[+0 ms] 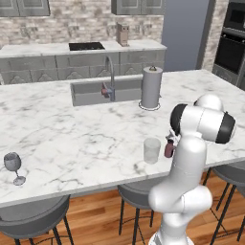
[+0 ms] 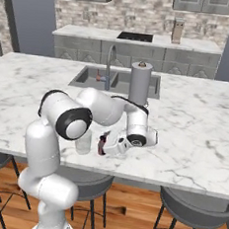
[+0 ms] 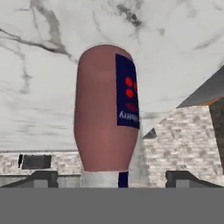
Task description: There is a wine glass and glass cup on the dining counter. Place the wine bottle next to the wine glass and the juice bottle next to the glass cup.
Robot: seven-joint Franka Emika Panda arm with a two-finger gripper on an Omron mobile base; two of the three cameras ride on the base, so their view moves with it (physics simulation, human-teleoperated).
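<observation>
The gripper sits low at the near edge of the dining counter, its jaws spread wide on either side of the juice bottle, with clear gaps between the bottle and each of the fingertips, so nothing is clamped. In the hand view the pinkish bottle looms upside down, its dark blue label with red dots turned to one side. From the base views the juice bottle stands upright on the marble, just beside the glass cup, which is a short clear tumbler close to the counter's front edge. The wine glass stands well apart from them, far along the same front edge toward the left of the left base view. Grey stools are tucked under the overhang. Farther back, a tall grey cylinder stands on the marble next to the built-in sink with its curved tap. Beyond the island runs the wall counter with a black cooktop.
</observation>
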